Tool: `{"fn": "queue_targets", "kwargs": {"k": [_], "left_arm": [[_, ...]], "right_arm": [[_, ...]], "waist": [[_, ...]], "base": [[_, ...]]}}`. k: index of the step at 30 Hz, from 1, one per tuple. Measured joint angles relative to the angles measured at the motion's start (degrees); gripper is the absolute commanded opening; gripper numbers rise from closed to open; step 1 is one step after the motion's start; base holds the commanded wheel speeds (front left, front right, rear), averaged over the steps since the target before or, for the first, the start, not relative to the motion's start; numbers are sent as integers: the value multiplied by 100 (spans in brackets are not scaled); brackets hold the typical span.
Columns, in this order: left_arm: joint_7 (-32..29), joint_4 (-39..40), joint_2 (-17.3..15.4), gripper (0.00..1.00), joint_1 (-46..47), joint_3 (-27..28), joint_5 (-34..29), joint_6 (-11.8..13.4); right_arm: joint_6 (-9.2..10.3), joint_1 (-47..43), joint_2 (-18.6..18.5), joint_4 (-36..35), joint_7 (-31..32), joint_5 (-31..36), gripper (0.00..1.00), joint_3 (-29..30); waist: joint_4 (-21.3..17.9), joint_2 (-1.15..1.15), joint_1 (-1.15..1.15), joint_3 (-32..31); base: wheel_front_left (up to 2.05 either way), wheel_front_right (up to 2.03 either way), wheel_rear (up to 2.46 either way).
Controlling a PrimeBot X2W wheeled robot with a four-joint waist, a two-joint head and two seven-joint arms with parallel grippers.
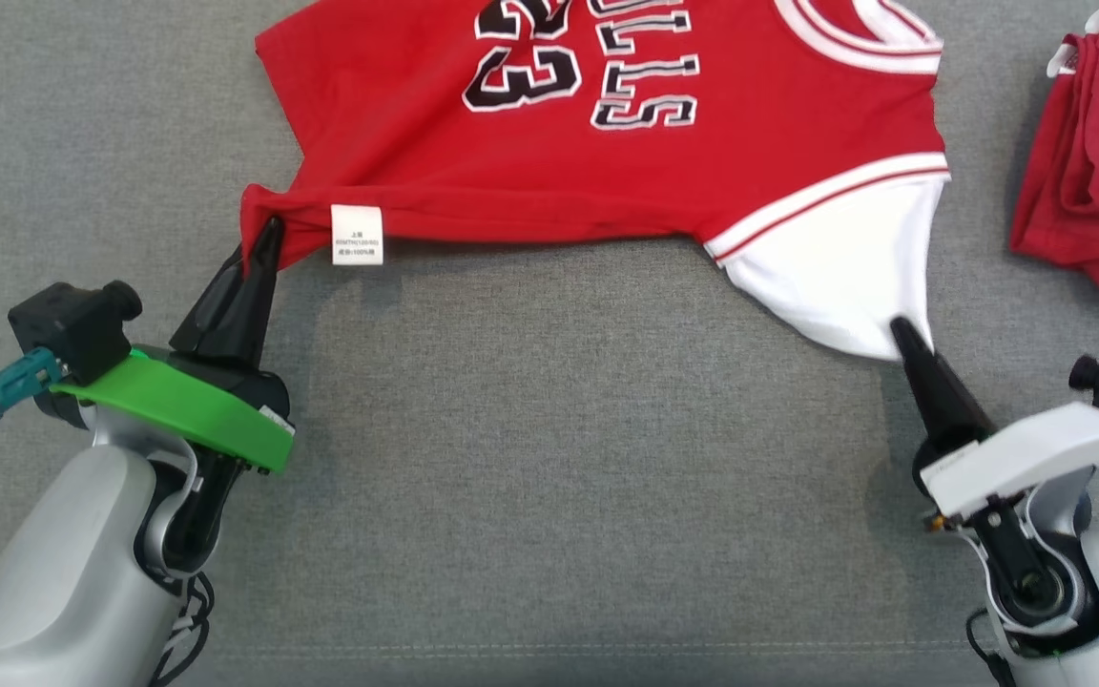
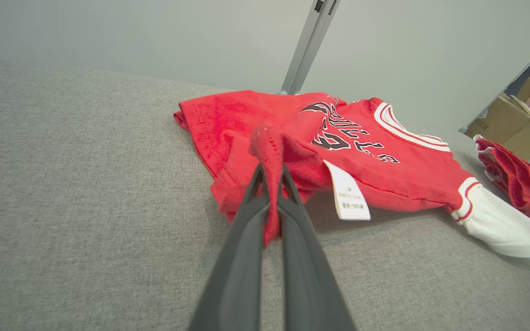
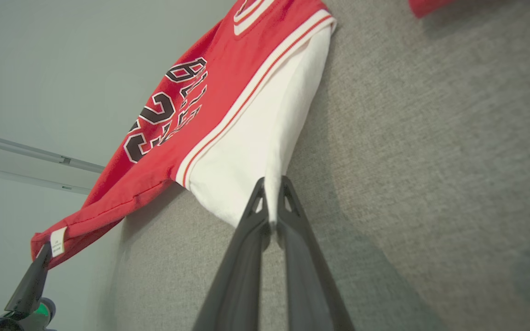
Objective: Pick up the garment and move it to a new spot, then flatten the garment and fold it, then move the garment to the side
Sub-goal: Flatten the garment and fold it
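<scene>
Pinch at both ends: the left gripper [image 1: 271,229] is clamped on a bunched red corner of the jersey's [image 1: 607,181] hem, and the right gripper [image 1: 898,329] is clamped on the tip of the white sleeve [image 1: 836,277]. Each wrist view has cloth trapped between its two dark fingers, with no gap to speak of.

From those two pinches the jersey spreads up and away from the robot across the grey surface [image 1: 549,429]. Its long axis runs side to side, hem toward the robot's left, collar and sleeve toward its right. The near edge stretches between the grippers, sags a little in the middle and throws a shadow below, so it looks raised off the surface while the far part lies on it. The printed number and lettering face up.

Neither arm is nearer; each has its own end, and the cloth lies ahead of both. Any carry or pull, I'd say, has to go with both arms together to keep that edge taut.

By count: two grippers, both gripping; one jersey held; one white label [image 1: 357,235] hanging just beside the left pinch; one other garment [image 1: 1093,181], red and crumpled, well apart at the right.
</scene>
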State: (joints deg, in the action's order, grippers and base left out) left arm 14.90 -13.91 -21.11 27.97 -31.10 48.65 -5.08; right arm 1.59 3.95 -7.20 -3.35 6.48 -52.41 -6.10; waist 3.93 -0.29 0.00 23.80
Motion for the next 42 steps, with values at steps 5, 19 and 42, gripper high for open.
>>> {"fn": "queue_targets", "kwargs": {"k": [5,19,42], "left_arm": [[-8,162,183,0,-380,361,-77,-54],[-23,35,444,0,-1435,875,-432,-154],[-23,-309,845,24,-2251,1464,-1017,-205]], "right_arm": [[-52,-645,-407,-80,377,53,0,-123],[-105,-1573,-578,-534,732,-111,0,-48],[-42,-2452,-924,-706,1322,-86,0,-341]], "waist": [[32,0,0,-264],[56,0,0,-756],[93,0,0,-1035]], "base": [[0,0,0],[0,0,0],[0,0,0]]}}
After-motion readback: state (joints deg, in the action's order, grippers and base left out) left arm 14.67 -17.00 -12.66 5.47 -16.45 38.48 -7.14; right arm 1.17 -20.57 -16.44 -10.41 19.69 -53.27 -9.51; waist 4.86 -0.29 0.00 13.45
